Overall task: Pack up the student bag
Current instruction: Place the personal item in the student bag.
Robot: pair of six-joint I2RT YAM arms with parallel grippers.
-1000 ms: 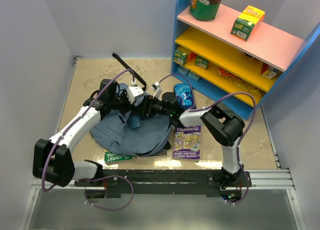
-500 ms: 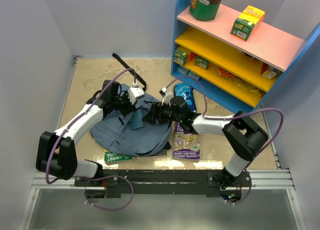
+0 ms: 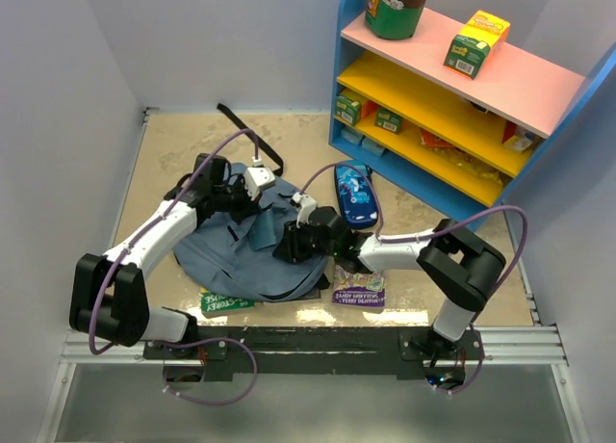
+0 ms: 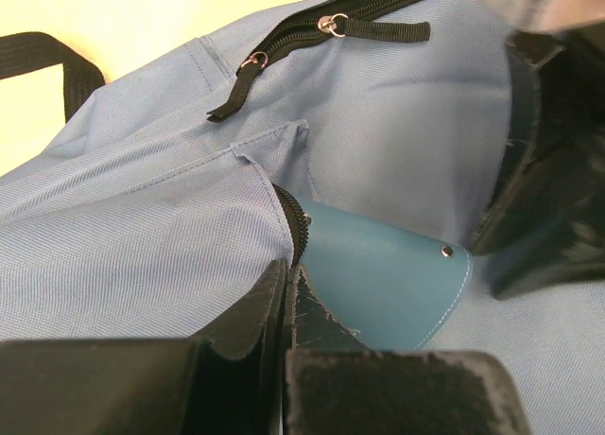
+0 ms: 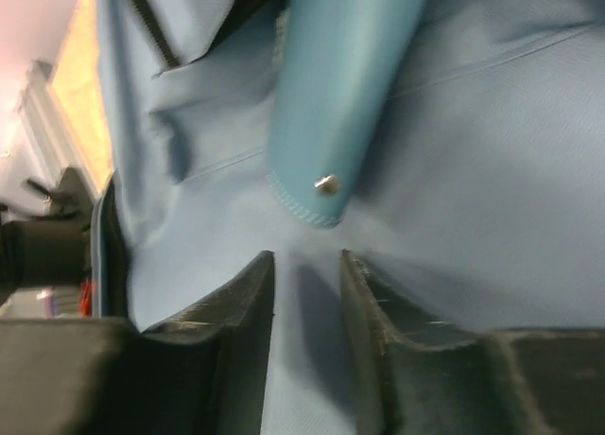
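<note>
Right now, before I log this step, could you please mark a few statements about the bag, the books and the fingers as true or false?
1. The pencil case lies on the table, outside the student bag. True.
2. The green canister stands on the lowest shelf. False: it stands on the top pink shelf.
3. The left fingers pinch the bag's fabric beside a zipper. True.
4. The Treehouse book is inside the bag. False: it lies on the table beside the bag, partly under the right arm.
5. The right fingers clamp the teal tab. False: they stand apart, with the tab beyond their tips.
</note>
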